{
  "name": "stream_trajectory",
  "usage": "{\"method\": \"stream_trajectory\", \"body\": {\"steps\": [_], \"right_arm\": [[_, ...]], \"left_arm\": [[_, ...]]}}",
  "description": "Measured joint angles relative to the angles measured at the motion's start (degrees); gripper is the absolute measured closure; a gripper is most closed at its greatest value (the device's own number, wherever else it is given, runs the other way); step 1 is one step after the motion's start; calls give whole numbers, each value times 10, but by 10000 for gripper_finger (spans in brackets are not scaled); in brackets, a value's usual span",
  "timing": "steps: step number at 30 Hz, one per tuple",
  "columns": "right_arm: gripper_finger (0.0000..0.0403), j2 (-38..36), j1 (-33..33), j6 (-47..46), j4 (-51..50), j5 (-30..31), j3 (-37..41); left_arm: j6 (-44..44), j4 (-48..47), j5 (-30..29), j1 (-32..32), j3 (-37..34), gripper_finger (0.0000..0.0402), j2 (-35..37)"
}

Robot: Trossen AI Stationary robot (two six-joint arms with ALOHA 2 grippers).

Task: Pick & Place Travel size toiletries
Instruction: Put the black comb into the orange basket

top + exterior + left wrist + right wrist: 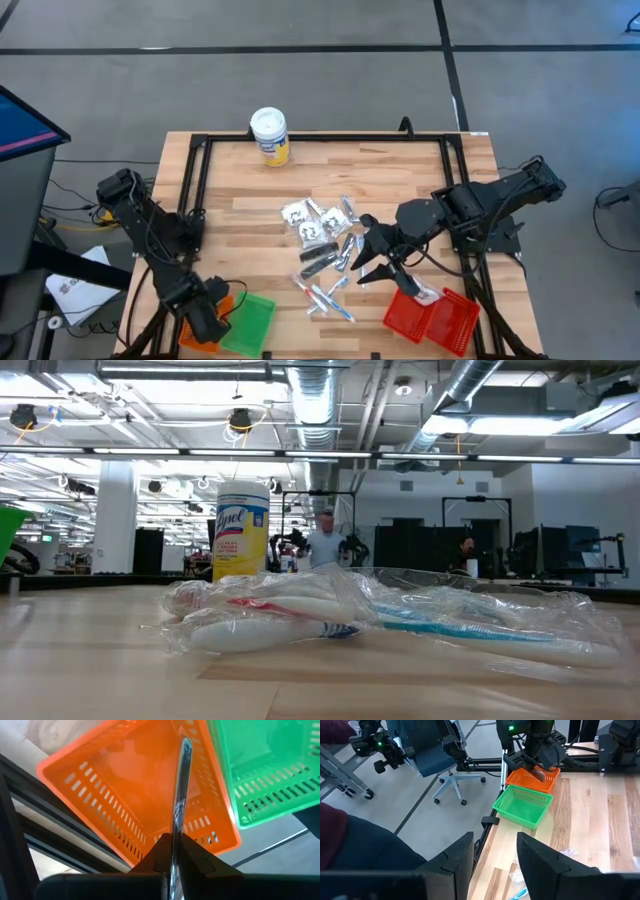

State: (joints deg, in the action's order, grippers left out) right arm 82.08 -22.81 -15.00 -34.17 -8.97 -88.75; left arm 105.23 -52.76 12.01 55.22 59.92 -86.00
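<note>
The travel size toiletries [325, 250] lie scattered mid-table: white sachets, silvery sticks and clear-wrapped items [300, 615]. At the near left corner my left gripper [205, 318] hangs over the orange basket [125, 795], shut on a slim silvery stick [181, 795]. A green basket [250, 320] stands beside the orange one. My right gripper [365, 262] hovers high over the right side of the pile. It is open [495, 845] with nothing between its fingers. My left gripper pinches one end of the silvery stick [174, 851] between its two fingers [200, 857]. The fingers come steeply from above and lie along the stick. The stick juts past the fingertips, its free end [185, 745] down inside the orange basket. Whether that end touches the basket, I cannot tell.
A white-lidded yellow canister [270, 135] stands at the table's far edge. Two red baskets [432, 318] sit at the near right. A black frame [300, 137] borders the table. People and office chairs show in the room beyond.
</note>
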Motion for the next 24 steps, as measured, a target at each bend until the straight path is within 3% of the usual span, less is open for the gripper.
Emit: {"method": "stream_trajectory", "body": {"steps": [24], "right_arm": [[266,22,0,-10,2,0,0]], "left_arm": [[49,104,3,4,-76,389,-1]]}}
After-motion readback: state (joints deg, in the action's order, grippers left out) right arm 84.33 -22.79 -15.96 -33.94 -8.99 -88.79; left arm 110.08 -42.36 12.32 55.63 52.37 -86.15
